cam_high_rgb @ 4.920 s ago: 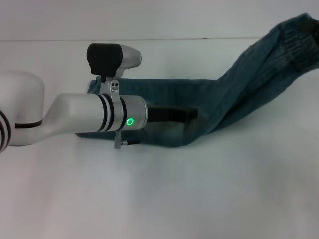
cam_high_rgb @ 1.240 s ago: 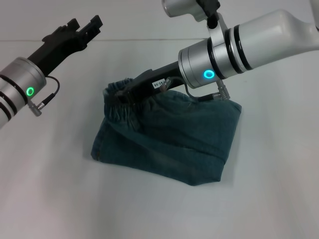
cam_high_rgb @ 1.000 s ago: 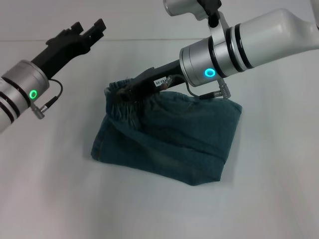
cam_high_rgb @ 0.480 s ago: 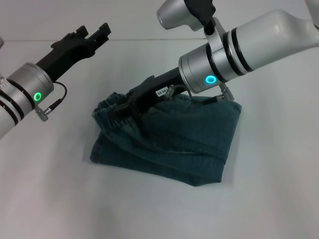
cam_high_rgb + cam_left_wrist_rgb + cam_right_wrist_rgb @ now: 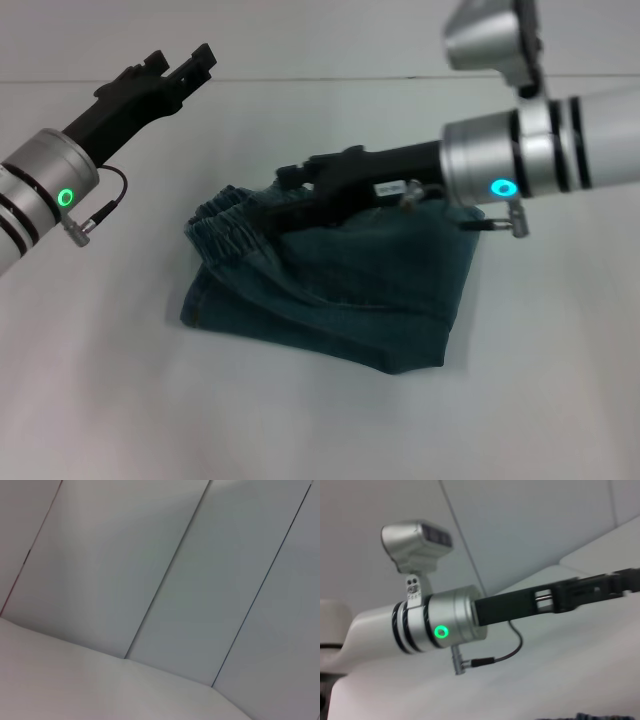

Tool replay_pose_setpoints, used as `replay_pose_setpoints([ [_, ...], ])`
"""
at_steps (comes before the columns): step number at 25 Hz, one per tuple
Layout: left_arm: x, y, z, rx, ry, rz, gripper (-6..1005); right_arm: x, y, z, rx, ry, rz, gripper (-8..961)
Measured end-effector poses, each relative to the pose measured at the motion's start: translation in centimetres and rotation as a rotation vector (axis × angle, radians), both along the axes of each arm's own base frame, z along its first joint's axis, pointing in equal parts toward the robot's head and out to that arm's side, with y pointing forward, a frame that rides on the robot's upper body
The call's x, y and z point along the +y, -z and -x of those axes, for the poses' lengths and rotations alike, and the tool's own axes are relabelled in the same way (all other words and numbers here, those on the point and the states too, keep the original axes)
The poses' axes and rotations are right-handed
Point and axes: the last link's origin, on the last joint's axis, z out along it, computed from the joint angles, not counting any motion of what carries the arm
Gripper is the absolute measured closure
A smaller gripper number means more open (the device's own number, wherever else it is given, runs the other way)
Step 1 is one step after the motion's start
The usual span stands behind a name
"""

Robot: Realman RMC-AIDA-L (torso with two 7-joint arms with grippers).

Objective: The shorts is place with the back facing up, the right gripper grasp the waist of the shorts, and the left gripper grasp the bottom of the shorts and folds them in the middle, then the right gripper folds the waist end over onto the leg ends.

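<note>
The right gripper [image 5: 300, 185] has been drawn back rightward, its grip not discernible, over the soft, limp shorts [image 5: 350, 290], best pinched at the thick waistband [image 5: 225, 215]; the left gripper [image 5: 180, 62] is held spread, far left.

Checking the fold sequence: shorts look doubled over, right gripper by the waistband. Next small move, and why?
Probably retract the right gripper up and clear. The shorts already lie folded, with the waist of the shorts resting over the lower layer, and the left gripper hangs apart above the table.
</note>
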Motion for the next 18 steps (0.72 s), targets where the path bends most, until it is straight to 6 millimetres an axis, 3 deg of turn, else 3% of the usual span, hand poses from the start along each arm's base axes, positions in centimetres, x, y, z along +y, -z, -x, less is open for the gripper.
replay_pose_setpoints([
  [5,-0.5,-0.1,-0.1,-0.023,0.027,0.007,165,-0.8,-0.9,-2.7,0.055,0.049,-0.043,127],
  [10,-1.8,-0.3,-0.2,-0.066,0.078,0.013,117,-1.8,-1.3,-4.4,0.082,0.053,-0.063,113],
  [18,-5.3,-1.6,-0.7,-0.176,0.250,0.010,123,-3.6,-2.0,-6.1,0.145,0.012,-0.071,296],
])
